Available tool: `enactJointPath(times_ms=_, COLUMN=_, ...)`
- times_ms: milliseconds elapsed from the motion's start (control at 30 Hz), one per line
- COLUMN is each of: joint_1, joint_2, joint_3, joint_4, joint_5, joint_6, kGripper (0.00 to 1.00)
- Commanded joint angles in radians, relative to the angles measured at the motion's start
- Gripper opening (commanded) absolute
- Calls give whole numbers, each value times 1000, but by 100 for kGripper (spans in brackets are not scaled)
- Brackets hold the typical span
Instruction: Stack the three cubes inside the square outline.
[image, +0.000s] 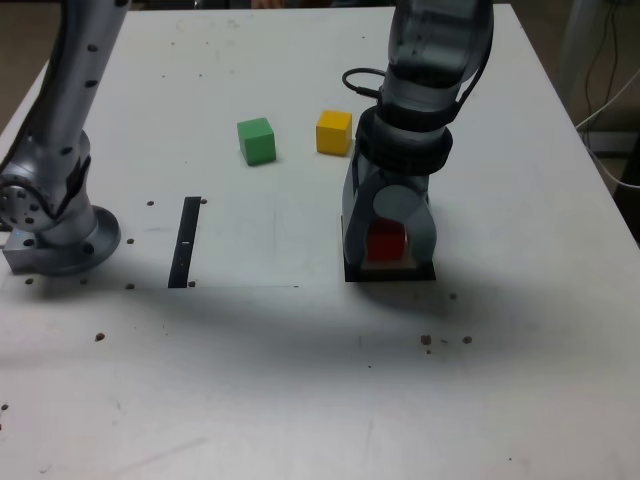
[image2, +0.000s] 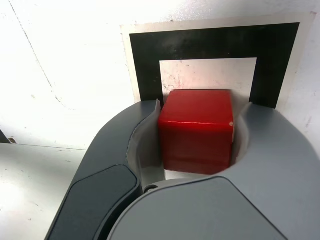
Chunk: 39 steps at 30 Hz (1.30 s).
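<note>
Red cube (image2: 196, 131) sits inside the square outline (image2: 210, 42), lightly flanked by the hand (image: 388, 245), whose grip I can't confirm; rigid, light, best pinched on opposite flat faces.

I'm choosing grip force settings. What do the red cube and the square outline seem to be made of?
Red cube: rigid painted wood or plastic, I can't tell which; smooth, slightly glossy faces, with a tiny pale chip at one corner. Square outline: looks like a flat printed sheet, matte black border with faint scuffs, white centre, thin pale edge.
</note>
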Motion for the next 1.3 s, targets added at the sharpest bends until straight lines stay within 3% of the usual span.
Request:
enactJointPath(times_ms=0, joint_1=3, joint_2=3, joint_3=-3, joint_4=0, joint_5=-3, joint_6=1, kGripper=98)
enactJointPath(times_ms=433, joint_1=18, joint_2=-22, joint_3=13, joint_4=22, joint_5=-2, joint_6=-1, kGripper=99)
enactJointPath(times_ms=900, joint_1=117, joint_2=-151, joint_3=13, joint_4=143, joint_5=110, joint_6=32, kGripper=99)
enactJointPath(times_ms=1267, joint_1=278, joint_2=-176, joint_3=8, joint_4=166, joint_5=139, joint_6=189, kGripper=100)
